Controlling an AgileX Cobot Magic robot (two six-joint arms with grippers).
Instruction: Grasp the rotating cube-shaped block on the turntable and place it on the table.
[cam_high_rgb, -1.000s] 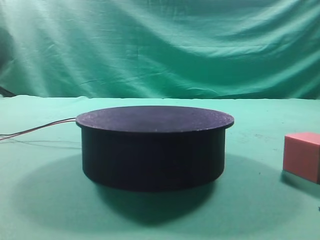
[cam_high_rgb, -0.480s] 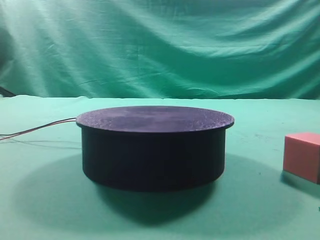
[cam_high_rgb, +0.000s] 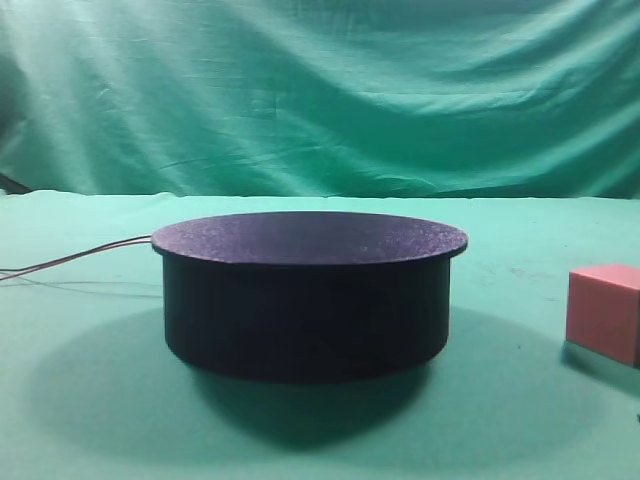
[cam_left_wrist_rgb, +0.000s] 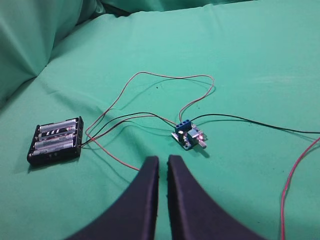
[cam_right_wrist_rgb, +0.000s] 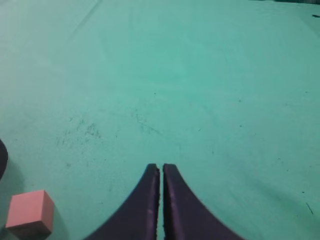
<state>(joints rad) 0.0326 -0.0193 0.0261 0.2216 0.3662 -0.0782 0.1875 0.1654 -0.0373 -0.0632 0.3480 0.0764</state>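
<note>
The black turntable (cam_high_rgb: 310, 295) stands in the middle of the green table (cam_high_rgb: 80, 420); its round top is bare. The salmon-pink cube-shaped block (cam_high_rgb: 603, 313) rests on the cloth at the right edge of the exterior high view, apart from the turntable. It also shows at the lower left of the right wrist view (cam_right_wrist_rgb: 30, 212), left of my right gripper (cam_right_wrist_rgb: 161, 167), which is shut and empty. My left gripper (cam_left_wrist_rgb: 161, 161) is shut and empty above the cloth. Neither gripper shows in the exterior high view.
Thin red wires (cam_high_rgb: 75, 260) trail left from the turntable. In the left wrist view a black battery holder (cam_left_wrist_rgb: 56, 140), a small blue circuit board (cam_left_wrist_rgb: 188, 135) and looping red and black wires (cam_left_wrist_rgb: 170, 77) lie on the cloth. A wrinkled green backdrop (cam_high_rgb: 320, 90) hangs behind.
</note>
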